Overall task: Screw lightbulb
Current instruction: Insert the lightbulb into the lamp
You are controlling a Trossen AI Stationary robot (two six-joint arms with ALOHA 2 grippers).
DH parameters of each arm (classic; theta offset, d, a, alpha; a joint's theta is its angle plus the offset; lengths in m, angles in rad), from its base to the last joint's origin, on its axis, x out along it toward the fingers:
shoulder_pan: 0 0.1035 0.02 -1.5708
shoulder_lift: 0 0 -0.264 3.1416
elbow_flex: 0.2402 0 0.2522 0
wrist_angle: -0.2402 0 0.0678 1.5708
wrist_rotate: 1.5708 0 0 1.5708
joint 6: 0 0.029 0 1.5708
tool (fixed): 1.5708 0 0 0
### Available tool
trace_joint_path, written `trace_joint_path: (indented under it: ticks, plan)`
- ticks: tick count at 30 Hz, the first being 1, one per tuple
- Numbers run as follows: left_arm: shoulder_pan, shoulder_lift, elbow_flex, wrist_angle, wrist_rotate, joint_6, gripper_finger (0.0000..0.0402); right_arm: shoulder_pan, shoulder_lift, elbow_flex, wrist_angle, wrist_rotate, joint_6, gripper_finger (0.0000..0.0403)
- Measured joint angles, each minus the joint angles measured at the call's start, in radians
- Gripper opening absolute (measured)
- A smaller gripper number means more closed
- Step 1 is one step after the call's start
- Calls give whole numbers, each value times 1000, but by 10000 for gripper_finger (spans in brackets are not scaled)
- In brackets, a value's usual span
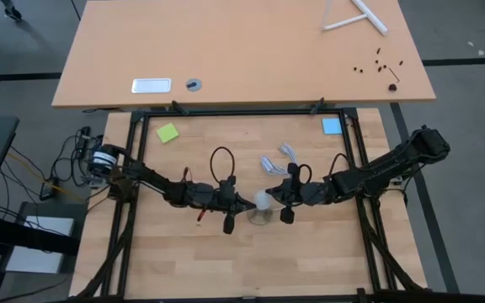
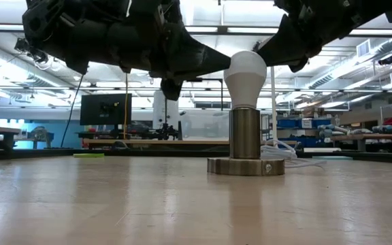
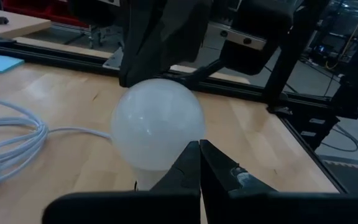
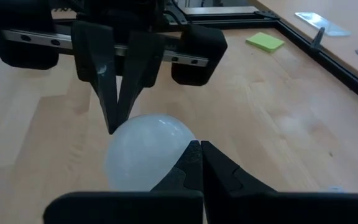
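I see lightbulb (image 2: 245,76) upright in socket (image 2: 245,146) on bench (image 2: 114,204); left gripper (image 1: 248,204) & right gripper (image 1: 273,199) both closed, empty, flanking it.

Overhead room light, even and bright on table (image 1: 310,261) in high view. Low view backlit: ceiling strip lights (image 2: 359,71) glare, arms read as near-black silhouettes, tabletop shows soft sheen and faint reflection under socket (image 2: 246,165). Bulb (image 3: 158,124) carries soft highlights in wrist views; near fingers dark, blurred. Background slightly soft.
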Motion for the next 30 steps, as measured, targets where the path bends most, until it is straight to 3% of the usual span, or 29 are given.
trace_joint_path:
  ticks: [30]
  plan:
    - [0,3,-5,-65,-59,0,0,31,-3,1,-2,7,26,1]
